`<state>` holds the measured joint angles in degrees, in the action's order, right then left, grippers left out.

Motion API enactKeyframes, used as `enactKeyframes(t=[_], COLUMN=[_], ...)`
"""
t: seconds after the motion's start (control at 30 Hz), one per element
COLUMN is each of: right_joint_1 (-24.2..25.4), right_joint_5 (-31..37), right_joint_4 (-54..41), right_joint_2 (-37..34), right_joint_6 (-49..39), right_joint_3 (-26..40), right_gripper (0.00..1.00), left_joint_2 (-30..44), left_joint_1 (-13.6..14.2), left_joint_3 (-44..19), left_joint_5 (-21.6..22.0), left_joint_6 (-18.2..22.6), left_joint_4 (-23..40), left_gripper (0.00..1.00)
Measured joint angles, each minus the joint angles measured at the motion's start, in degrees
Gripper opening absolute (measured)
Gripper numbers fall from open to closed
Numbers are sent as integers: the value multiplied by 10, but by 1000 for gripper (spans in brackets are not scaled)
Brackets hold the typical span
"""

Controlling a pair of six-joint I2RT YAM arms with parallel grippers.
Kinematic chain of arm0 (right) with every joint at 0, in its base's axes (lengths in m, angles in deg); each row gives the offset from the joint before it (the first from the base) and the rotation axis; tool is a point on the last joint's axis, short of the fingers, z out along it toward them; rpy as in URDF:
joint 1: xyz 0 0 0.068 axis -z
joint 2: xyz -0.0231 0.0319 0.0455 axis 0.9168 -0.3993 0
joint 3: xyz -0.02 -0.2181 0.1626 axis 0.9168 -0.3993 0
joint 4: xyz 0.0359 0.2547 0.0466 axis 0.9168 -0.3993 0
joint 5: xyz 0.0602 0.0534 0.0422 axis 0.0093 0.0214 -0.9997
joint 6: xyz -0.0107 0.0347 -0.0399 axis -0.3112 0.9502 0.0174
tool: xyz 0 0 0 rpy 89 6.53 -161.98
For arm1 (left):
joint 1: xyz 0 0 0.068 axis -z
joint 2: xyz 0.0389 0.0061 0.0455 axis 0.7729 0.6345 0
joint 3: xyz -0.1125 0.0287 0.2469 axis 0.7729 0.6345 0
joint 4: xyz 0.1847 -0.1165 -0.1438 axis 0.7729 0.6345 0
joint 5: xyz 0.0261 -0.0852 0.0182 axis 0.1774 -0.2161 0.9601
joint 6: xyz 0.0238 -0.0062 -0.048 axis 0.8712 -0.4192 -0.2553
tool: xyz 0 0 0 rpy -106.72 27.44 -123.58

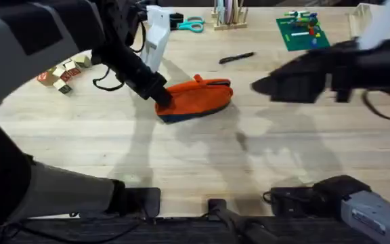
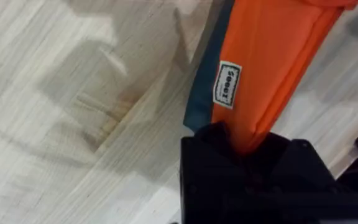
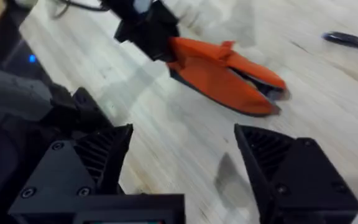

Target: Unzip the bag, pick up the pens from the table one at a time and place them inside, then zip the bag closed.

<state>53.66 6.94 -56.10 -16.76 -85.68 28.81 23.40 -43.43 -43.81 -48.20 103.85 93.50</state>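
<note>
The left pincer (image 1: 160, 95) clamps the left end of the small orange fabric pouch (image 1: 198, 98) at centre frame, long axis left-right. The right pincer (image 3: 182, 168), open, hovers nearer the slim black pen (image 1: 236, 58), upper centre on the pale wooden worktop (image 1: 202, 163).

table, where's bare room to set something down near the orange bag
Bare wood lies in front of the bag, toward the arm bases, and on the table left of it, below the wooden blocks. The far edge is crowded: scissors, pen, green board. The left pincer holds the bag's end.

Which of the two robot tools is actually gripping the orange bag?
The left tool, clamped on the bag's end; the right tool hangs open, apart.
</note>
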Motion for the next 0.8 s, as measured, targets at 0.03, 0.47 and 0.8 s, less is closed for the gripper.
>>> enactKeyframes(t=[0.03, 0.47, 0.8], right_joint_1=[-18, -179, -221], right_joint_5=[2, 158, 219], right_joint_4=[9, 132, 182], right_joint_2=[-10, -136, -210], right_joint_6=[0, 70, 240], right_joint_3=[0, 0, 0], right_gripper=[998, 997, 997], left_joint_2=[0, 0, 0], left_joint_1=[0, 0, 0], left_joint_3=[0, 0, 0], left_joint_5=[1, 5, 4], left_joint_6=[0, 0, 0], left_joint_4=[-1, -8, -8], left_gripper=[43, 43, 43])
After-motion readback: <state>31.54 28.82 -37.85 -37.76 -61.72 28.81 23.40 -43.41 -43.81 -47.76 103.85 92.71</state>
